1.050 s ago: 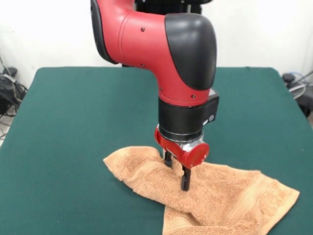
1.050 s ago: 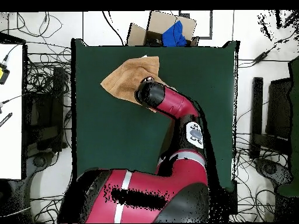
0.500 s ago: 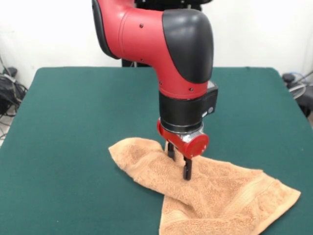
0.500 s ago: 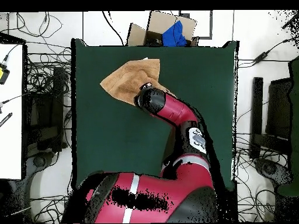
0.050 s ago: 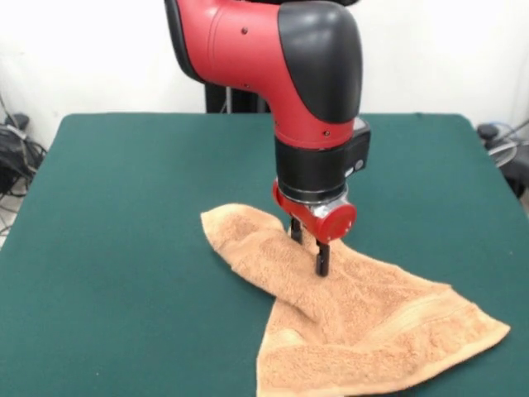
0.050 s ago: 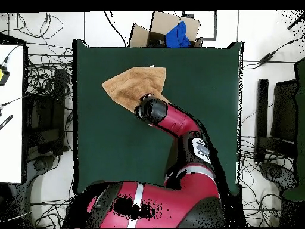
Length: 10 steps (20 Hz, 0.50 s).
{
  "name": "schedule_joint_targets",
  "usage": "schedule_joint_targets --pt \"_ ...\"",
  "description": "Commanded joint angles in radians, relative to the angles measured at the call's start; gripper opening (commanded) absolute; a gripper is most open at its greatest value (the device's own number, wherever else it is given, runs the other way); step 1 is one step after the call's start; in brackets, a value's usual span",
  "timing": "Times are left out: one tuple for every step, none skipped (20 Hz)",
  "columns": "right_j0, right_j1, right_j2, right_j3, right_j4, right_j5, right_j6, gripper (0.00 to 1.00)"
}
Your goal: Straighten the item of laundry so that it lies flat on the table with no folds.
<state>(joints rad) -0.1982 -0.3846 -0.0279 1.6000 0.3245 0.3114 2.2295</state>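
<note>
Towel (image 5: 355,322) sits on the near part of the table (image 5: 124,215) in the front view, right of centre — wide striped end spread toward the near right corner, one near corner folded under, the rest narrowing into a bunched ridge running back and left. Gripper (image 5: 312,250) is planted on that ridge, fingers spread nearly fully open and not pinching the cloth, with the red-and-black arm (image 5: 306,91) coming straight down over it. Overhead, the arm (image 6: 173,119) hides the gripper; the towel (image 6: 128,83) lies beside the table's (image 6: 202,89) edge opposite the robot base — box (image 6: 170,30) with something blue just past that edge.
</note>
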Motion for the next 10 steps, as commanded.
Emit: schedule_joint_targets --pt "-0.032 -0.002 0.114 0.229 -0.006 -0.012 0.131 1.0" --pt "-0.032 -0.006 0.114 0.236 -0.006 -0.014 0.132 1.0" --pt "-0.034 -0.016 0.116 0.249 -0.004 -0.012 0.133 1.0" --pt "-0.034 -0.023 0.117 0.257 -0.003 -0.008 0.133 1.0" --pt "-0.035 -0.03 0.117 0.264 -0.002 -0.005 0.134 1.0" --pt "-0.035 -0.035 0.117 0.269 -0.002 -0.003 0.134 1.0" --pt "-0.036 -0.041 0.121 0.275 0.001 0.003 0.135 1.0" --pt "-0.035 -0.046 0.122 0.28 0.002 0.006 0.136 1.0" --pt "-0.028 -0.044 0.124 0.276 0.009 0.009 0.143 1.0" --pt "-0.026 -0.051 0.126 0.283 0.011 0.009 0.145 1.0"
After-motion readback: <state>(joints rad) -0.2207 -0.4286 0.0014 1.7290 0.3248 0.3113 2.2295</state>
